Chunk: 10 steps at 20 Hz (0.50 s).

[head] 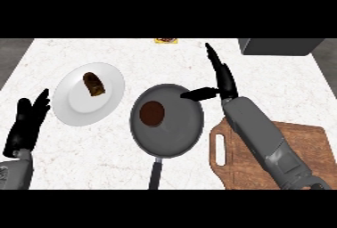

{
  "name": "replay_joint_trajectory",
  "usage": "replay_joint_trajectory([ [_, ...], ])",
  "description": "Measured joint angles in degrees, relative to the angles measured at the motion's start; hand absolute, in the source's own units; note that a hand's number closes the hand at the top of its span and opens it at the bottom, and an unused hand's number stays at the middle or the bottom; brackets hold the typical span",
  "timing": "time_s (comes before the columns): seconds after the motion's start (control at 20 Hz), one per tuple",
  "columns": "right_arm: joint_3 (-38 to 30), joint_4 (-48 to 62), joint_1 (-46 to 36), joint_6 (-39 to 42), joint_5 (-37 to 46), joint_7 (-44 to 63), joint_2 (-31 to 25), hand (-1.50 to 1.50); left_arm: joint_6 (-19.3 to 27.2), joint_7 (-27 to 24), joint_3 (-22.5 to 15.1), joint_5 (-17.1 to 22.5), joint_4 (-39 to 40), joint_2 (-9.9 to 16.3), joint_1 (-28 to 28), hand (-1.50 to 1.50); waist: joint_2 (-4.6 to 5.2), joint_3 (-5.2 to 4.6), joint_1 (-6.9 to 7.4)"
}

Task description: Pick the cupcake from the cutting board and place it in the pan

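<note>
Cupcake (152, 113): seated inside the pan (167, 120), left of centre on its grey base, seen from above as a dark brown disc. Not held by either hand.

Pan: on the pale counter (276, 84), between the white plate (89, 93) and the cutting board (273, 156); handle running toward the lower edge of view.

Cutting board: wooden, at lower right, just beside the pan's right rim; slot handle on its left end. Partly covered by the right forearm. Nothing else seen on its exposed surface.

Right hand (223, 80): above the counter beyond the pan's upper right rim. Fingers straight and pressed together, pointing away; thumb stuck out sideways over the pan's rim. Holding nothing.

Left hand (27, 122): at the left edge, left of the plate. Fingers straight, pointing up, slightly parted. Holding nothing.

Plate: carrying one dark brown food item (94, 83) near its upper centre.

Grey box (280, 46): at the counter's far right corner. Small item at the far edge, too small to identify.
</note>
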Motion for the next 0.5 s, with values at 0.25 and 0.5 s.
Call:
replay_joint_trajectory([
  [0.25, -3.92, -0.50, 2.70, 9.21, -1.34, -2.75, -8.25, -1.50, -0.20, -0.65, 0.39, 0.25, -1.36, -0.23, 2.39, 0.00, -0.18, 0.00, -0.49],
  [0.5, -6.59, -2.15, 5.55, 19.80, -2.16, -3.40, -16.95, -1.50, 0.15, 0.23, 0.67, -0.12, -0.63, -0.15, 1.17, 0.00, -0.27, -0.03, -1.00],
])
